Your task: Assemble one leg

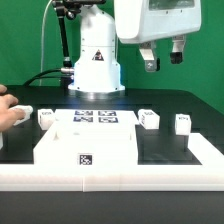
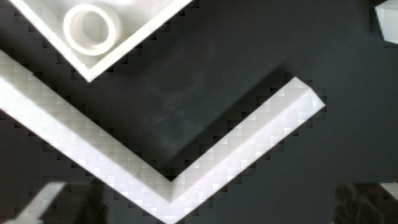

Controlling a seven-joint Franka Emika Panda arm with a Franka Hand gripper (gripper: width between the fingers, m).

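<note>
Several small white legs stand on the dark table in the exterior view: one (image 1: 148,119) and another (image 1: 183,123) on the right, one (image 1: 45,117) on the left. The wide white panel (image 1: 85,145) lies in front of the middle. My gripper (image 1: 163,58) hangs high above the right side, open and empty, well clear of every leg. In the wrist view my gripper (image 2: 210,205) shows only its dark fingertips (image 2: 50,202) at the frame's corners, far apart, with nothing between them. Part of a leg shows at the top right edge in the wrist view.
The marker board (image 1: 95,118) lies behind the panel, before the robot base (image 1: 97,60). A person's hand (image 1: 8,110) reaches in at the exterior view's left beside a white part (image 1: 23,108). A white rail (image 1: 110,176) borders the table; its corner (image 2: 231,150) and a socketed white piece (image 2: 89,28) show below the wrist.
</note>
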